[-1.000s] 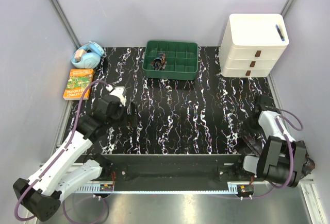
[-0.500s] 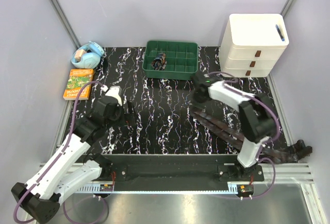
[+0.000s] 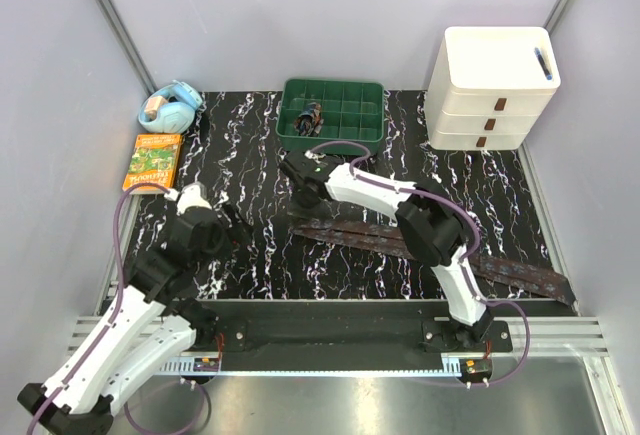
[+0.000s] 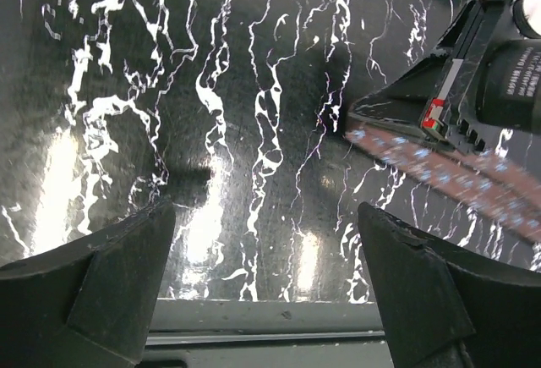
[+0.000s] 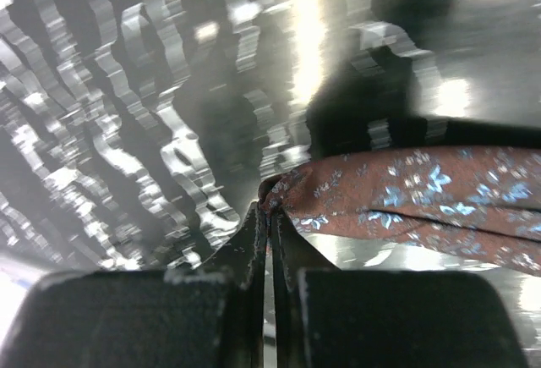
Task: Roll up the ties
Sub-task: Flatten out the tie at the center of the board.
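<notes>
Tie (image 5: 406,199) end tight in right pincer (image 5: 270,220) mid-table, well clear of edges; left pincer (image 4: 264,211) spread over the tabletop (image 4: 110,72).

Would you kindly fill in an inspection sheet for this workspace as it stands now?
Surface: black marbled table, glossy, no spills seen.
Job's things: one tie stretched flat from the centre to the near right corner, not rolled.
Clutter: green tray with a small dark item in one compartment; white drawer unit; book; pale blue object.
Hands: right hand shut on the tie's end; left hand open, empty, over bare table.
Cables: purple cables looped along both arms.
Surroundings: grey walls; nothing else seen.
</notes>
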Tool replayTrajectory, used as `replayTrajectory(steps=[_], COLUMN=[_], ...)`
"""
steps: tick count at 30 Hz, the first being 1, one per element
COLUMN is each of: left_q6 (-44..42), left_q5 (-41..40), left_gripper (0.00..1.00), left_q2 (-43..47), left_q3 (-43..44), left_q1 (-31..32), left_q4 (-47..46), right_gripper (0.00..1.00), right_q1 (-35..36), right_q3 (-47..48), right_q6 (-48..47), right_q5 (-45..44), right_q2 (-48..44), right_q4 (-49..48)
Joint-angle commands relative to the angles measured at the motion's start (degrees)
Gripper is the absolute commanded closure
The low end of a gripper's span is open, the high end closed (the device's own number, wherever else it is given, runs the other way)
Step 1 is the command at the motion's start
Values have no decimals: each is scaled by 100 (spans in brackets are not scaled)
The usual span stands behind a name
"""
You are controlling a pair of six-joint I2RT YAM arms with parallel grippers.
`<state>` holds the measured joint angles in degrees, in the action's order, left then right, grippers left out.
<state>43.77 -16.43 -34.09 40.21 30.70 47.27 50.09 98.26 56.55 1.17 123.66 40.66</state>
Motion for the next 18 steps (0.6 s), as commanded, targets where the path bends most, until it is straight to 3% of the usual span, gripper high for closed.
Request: replayTrajectory(steps=[1, 4, 7, 8, 13, 18], left_q6=[684, 817, 905, 923, 976, 616], left_q5=[-247, -221, -212, -212, -204, -71], left_gripper=[8, 8, 9, 9, 18, 32], left_q2=[411, 596, 623, 614, 473, -280], left_q3=[-258, -382, -417, -434, -461, -382], left_q1=[6, 15, 15, 15, 6, 15], left_q4=[-95, -95, -86, -95, -304, -850], right_gripper=[98, 83, 42, 16, 13, 20], right_q1=[133, 133, 107, 98, -244, -1130], right_q3=[492, 475, 3, -104, -885, -2853], right_q6=[128, -292, -434, -452, -803, -374], right_q5=[347, 753, 220, 113, -353, -1223], right_q2=[220, 133, -376, -543, -1851, -3957], right_q4=[267, 249, 240, 231, 126, 47])
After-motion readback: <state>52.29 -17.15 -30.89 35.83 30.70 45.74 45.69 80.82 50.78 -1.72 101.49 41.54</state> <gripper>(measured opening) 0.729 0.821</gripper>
